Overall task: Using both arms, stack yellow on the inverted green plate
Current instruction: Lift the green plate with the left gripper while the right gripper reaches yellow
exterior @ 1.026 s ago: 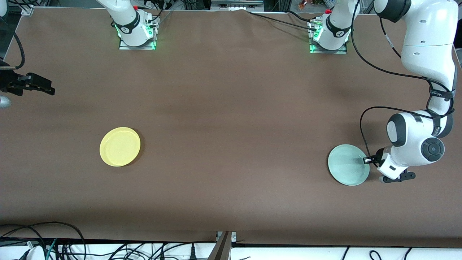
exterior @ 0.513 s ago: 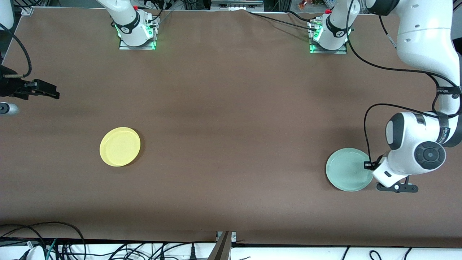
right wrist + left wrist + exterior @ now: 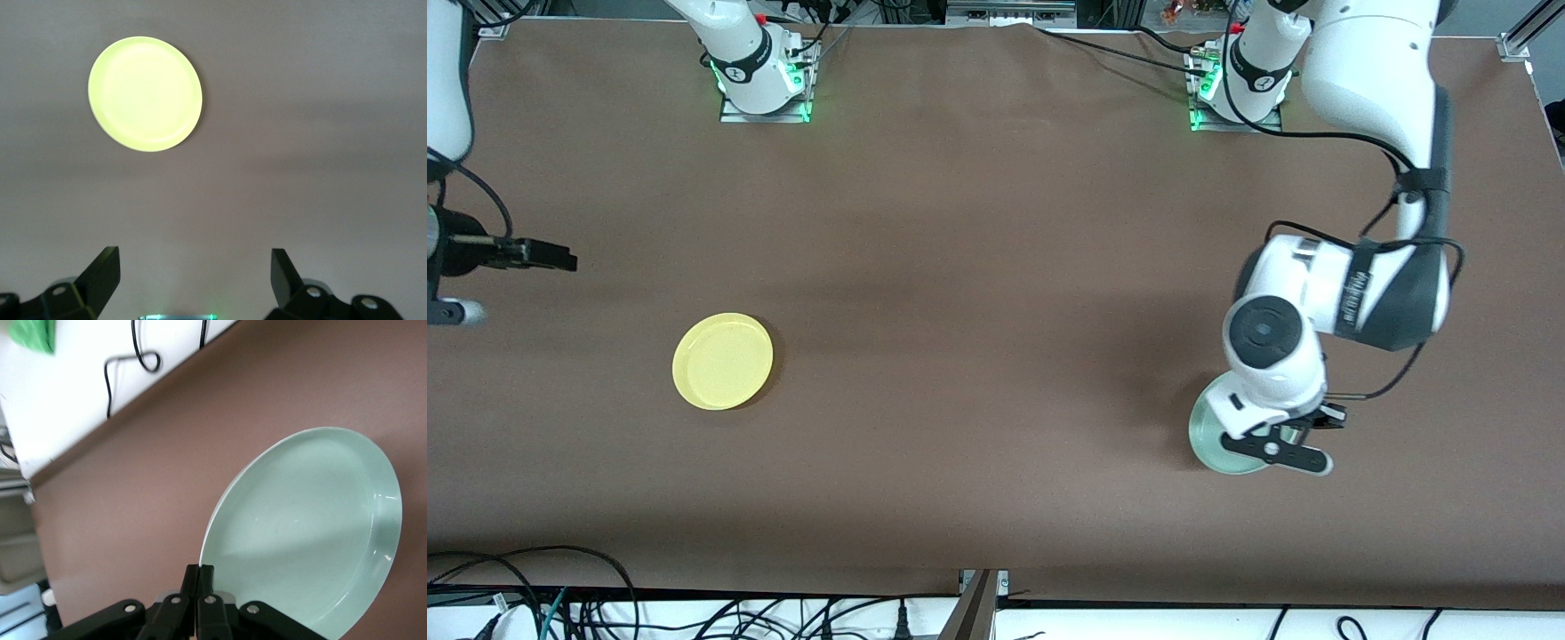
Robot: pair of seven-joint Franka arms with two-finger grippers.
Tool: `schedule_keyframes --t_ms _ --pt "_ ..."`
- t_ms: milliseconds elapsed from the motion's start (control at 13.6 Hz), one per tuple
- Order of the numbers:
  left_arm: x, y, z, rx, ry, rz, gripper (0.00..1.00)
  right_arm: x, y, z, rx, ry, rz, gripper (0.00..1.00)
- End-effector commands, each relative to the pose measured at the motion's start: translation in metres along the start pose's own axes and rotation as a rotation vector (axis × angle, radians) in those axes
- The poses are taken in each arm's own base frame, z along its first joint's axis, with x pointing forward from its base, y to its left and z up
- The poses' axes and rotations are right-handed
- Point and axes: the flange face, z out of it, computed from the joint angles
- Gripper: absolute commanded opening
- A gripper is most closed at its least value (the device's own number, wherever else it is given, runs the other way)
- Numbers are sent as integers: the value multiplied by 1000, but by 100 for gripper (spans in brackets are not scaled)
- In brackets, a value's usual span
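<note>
The yellow plate (image 3: 722, 361) lies right way up on the table toward the right arm's end; it also shows in the right wrist view (image 3: 145, 93). The pale green plate (image 3: 1211, 436) is held off the table and tilted, mostly hidden under the left arm's wrist. In the left wrist view the left gripper (image 3: 199, 573) is shut on the rim of the green plate (image 3: 307, 533), whose hollow side faces the camera. That gripper (image 3: 1327, 415) is over the left arm's end of the table. The right gripper (image 3: 553, 259) is open and empty (image 3: 193, 280), apart from the yellow plate.
The brown table (image 3: 996, 267) carries only the two plates. Both arm bases (image 3: 765, 80) stand along its edge farthest from the front camera. Cables (image 3: 694, 613) lie off the nearest edge.
The left arm has swung toward the table's middle and turned its wrist, lifting and tilting the green plate. The right gripper has drifted slightly nearer the yellow plate.
</note>
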Motion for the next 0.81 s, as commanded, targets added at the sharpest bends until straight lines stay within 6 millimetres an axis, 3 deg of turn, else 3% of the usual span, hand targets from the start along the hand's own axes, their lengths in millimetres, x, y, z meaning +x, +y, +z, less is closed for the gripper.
schedule_keyframes --t_ms 0,220,366,513,733 --pt "9 47 -49 139 74 46 0 29 9 40 30 0 25 100" --pt "-2 134 -93 272 117 17 0 49 7 94 31 22 27 100" --pt "-11 183 -105 364 154 9 0 53 5 118 59 44 37 100" --pt "-21 241 -102 436 177 23 0 61 3 156 68 42 42 100" --pt "-33 304 -110 574 290 88 0 61 4 210 60 64 41 100"
